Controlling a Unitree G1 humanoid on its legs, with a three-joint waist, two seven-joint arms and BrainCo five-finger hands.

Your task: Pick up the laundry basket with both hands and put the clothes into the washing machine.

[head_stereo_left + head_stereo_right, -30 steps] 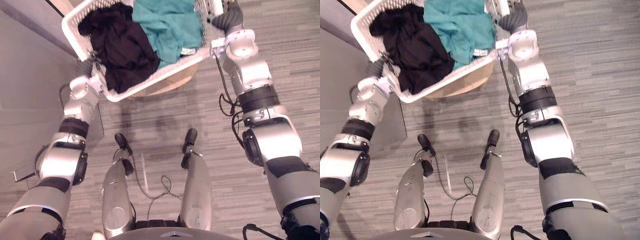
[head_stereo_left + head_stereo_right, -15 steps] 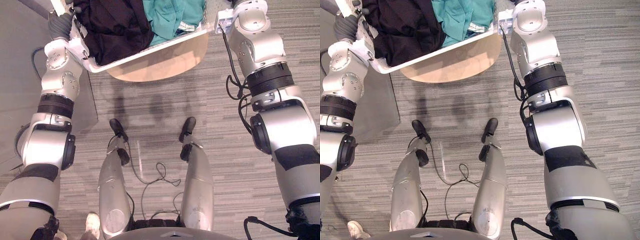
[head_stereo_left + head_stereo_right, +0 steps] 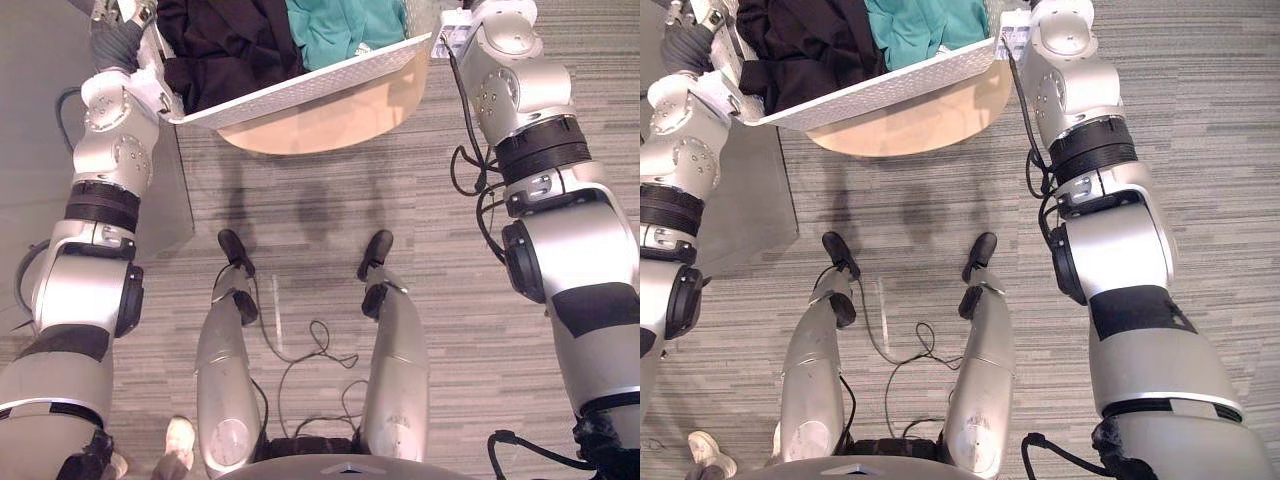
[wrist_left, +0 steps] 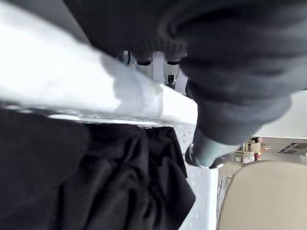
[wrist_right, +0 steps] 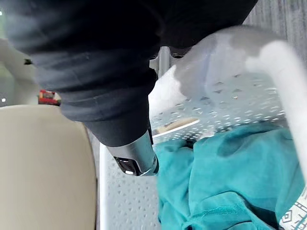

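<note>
I've got the laundry basket [image 3: 310,85] set down on the round worktop [image 3: 330,125]. My left hand [image 4: 225,96] and right hand [image 5: 100,86] are both open at its rim, with black clothes [image 3: 225,45] and teal clothes [image 3: 340,25] inside.

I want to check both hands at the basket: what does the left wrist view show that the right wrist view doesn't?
Left wrist view: the left hand open at the laundry basket rim, black clothes inside. Right wrist view: the right hand open at the opposite rim, teal clothes inside. Shared: the white basket itself and a beige tabletop.
</note>
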